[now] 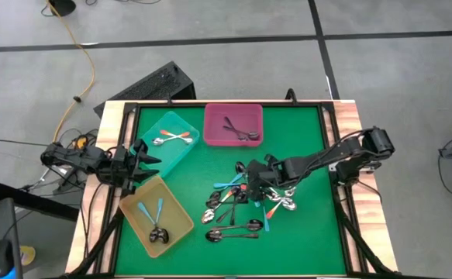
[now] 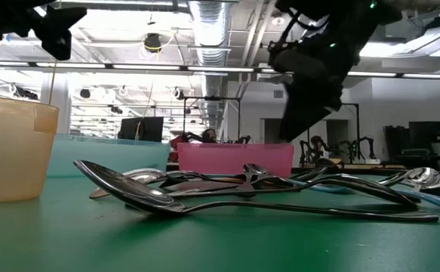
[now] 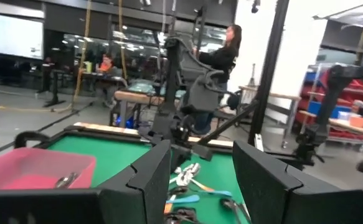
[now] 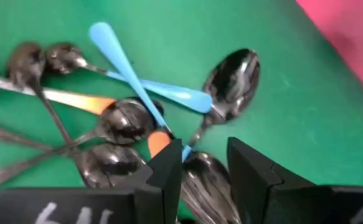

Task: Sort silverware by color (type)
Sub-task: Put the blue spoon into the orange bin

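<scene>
The silverware lies in a loose heap [image 1: 239, 208] on the green mat, spoons with blue, orange or dark handles crossing one another [image 2: 242, 189]. My right gripper [image 1: 250, 184] hangs open just above the heap's far part, slanting down. In the right wrist view its fingers [image 4: 169, 171] stand on either side of a shiny spoon bowl [image 4: 203, 180], beside an orange handle tip [image 4: 158, 143] and two blue handles [image 4: 169, 93]. I see no touch. My left gripper [image 1: 150, 159] waits open at the table's left edge, between the teal and yellow trays, holding nothing [image 3: 200, 174].
A teal tray [image 1: 181, 124] at the far left holds orange-handled spoons. A pink tray [image 1: 233, 139] at the far middle holds dark ones. A yellow tray [image 1: 175, 203] at the near left holds blue-handled ones. People stand beyond the table.
</scene>
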